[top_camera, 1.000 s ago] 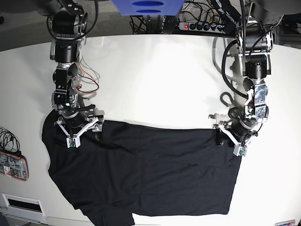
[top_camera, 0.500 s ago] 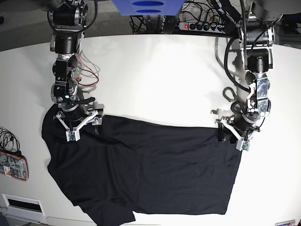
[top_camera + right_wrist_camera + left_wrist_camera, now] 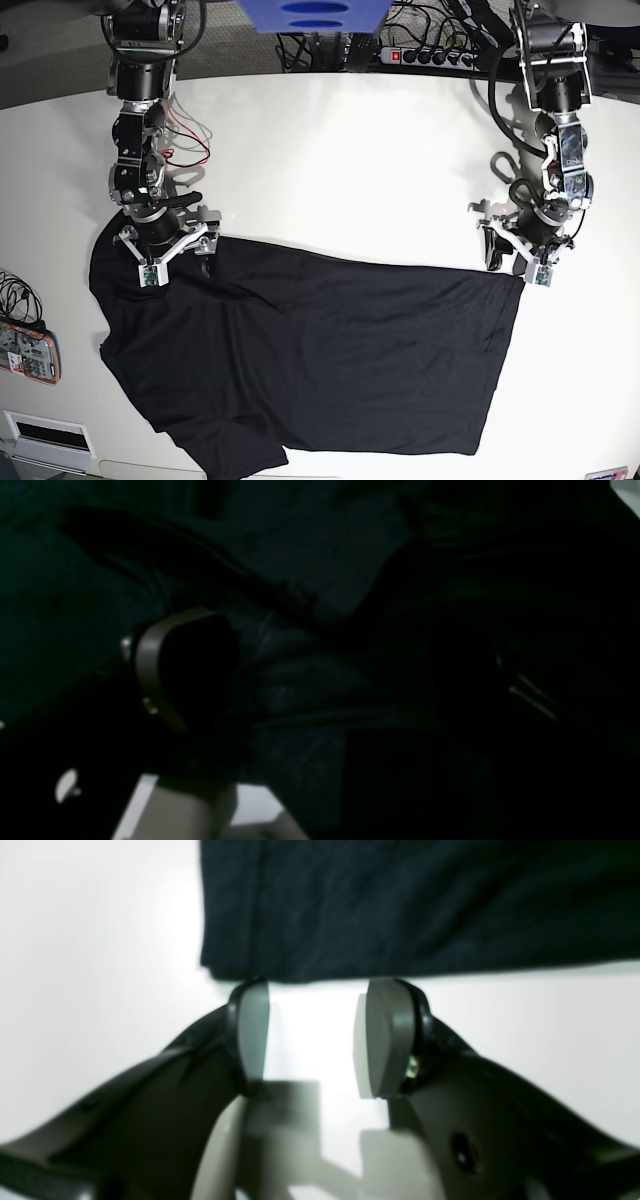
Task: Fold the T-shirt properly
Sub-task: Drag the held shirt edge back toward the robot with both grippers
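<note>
The left gripper [image 3: 310,1037] stands with its jaws parted and nothing between them, pads [image 3: 387,1037] just short of the T-shirt [image 3: 320,360] hem. The right gripper [image 3: 172,255] is buried in dark cloth; its jaws are wide open. The shirt sprawls across the white table [image 3: 330,160]. Red wires [image 3: 190,165] trail nearby, and a power strip [image 3: 430,57] sits behind.

Plain black T-shirt [image 3: 320,350], white table [image 3: 340,160], grey pads [image 3: 385,1035], red wires [image 3: 185,165]
</note>
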Controlling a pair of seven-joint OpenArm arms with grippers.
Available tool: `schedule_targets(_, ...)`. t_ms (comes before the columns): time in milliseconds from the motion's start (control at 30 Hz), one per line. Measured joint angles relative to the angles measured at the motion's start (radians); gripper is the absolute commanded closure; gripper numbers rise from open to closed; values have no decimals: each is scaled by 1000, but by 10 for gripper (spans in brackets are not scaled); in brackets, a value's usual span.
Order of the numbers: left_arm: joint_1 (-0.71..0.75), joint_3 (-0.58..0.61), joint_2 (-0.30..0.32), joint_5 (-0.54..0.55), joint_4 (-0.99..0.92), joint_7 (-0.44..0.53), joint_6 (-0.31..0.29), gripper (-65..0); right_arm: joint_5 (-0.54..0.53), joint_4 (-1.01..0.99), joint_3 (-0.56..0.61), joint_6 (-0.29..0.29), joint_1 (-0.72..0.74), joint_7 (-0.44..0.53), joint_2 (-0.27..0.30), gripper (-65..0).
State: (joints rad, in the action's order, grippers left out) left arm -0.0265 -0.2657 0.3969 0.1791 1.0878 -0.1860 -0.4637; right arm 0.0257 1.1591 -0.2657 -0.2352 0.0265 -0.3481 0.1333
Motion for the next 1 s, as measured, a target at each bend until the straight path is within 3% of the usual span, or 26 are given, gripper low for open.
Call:
schedule_targets(200, 35, -26, 0, -13, 73, -39, 0, -286, 0, 18, 0, 0, -6, -15, 0, -621)
schedule_targets(433, -74, -24, -11, -50, 203, -299, -1, -286, 0, 18, 0, 0, -7, -15, 0, -621)
schedule_targets(500, -153, -17, -11, -49, 209, -316, 7, -286, 0, 18, 0, -1, -7, -15, 0, -621)
schedule_targets(667, -244, 37, -23, -75, 180, -340, 10, -286, 0, 18, 0, 0, -7, -16, 0, -621)
schedule_targets(800, -353, 124, -37, -127, -69, -350, 6, -286, 0, 19, 2, 0, -7, -16, 0, -621)
schedule_targets(933, -398, 148, -31, -123, -187, -221, 5, -286, 0, 19, 2, 0, -8, -14, 0, -621)
schedule_targets(1000, -403, 148, -31, -123, -219, -207, 7, -286, 0, 19, 2, 0, -8, -15, 0, -621)
